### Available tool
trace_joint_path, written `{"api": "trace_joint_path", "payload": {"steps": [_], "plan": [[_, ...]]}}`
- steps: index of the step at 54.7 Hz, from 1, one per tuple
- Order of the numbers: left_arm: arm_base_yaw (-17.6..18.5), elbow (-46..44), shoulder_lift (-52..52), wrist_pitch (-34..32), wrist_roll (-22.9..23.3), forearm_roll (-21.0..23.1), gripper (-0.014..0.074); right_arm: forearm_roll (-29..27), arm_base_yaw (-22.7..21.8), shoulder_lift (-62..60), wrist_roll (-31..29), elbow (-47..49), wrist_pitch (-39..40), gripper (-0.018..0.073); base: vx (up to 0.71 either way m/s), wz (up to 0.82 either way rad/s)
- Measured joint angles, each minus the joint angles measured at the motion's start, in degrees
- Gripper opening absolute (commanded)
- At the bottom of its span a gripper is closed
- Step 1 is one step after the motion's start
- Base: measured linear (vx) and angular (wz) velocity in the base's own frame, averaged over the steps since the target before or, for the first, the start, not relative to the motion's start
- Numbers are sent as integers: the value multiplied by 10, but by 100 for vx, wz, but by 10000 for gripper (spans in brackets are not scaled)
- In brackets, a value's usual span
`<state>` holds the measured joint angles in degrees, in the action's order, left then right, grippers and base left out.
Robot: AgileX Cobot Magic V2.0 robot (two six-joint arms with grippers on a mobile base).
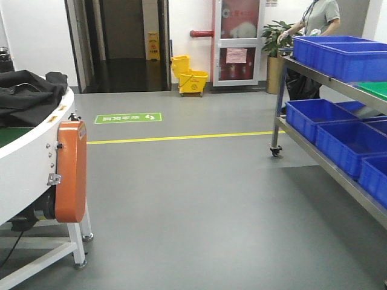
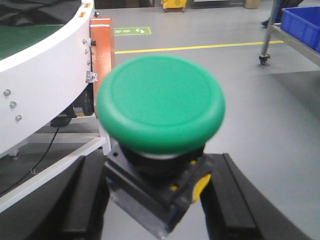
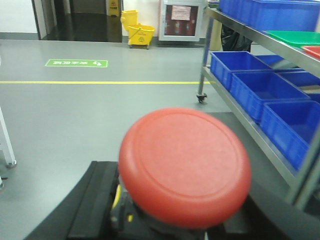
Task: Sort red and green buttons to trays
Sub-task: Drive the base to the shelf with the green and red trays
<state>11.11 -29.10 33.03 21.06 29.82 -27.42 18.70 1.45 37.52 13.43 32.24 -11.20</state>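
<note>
Grey floor runs to a steel rack at the frame's right. My left gripper clamps the round green-capped plastic button by its black body, and my right gripper clamps the red-capped button (caps left free, I'd guess for a clean release). The glossy green plastic tray and red tray sit on the rack, upper right.

We are on a factory or warehouse floor. We see smooth grey painted flooring crossed by a yellow lane line, with a green floor sign stuck down beyond it. At the left of the front view stands a curved white conveyor with an orange guard cover. Opposite it, a wheeled steel rack carries deep blue crates. By the far wall we spot a yellow mop bucket, a red fire cabinet and a yellow caution sign.
</note>
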Motion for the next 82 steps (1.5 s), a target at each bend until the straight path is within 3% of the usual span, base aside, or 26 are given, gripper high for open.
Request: {"api": "trace_joint_path", "payload": {"steps": [36,82], "plan": [[0,0,0,1,0,0,-1,0,0,0,0,0,1,-8,48,8],[0,0,0,2,0,0,-1,0,0,0,0,0,1,-8,58,-15]]}}
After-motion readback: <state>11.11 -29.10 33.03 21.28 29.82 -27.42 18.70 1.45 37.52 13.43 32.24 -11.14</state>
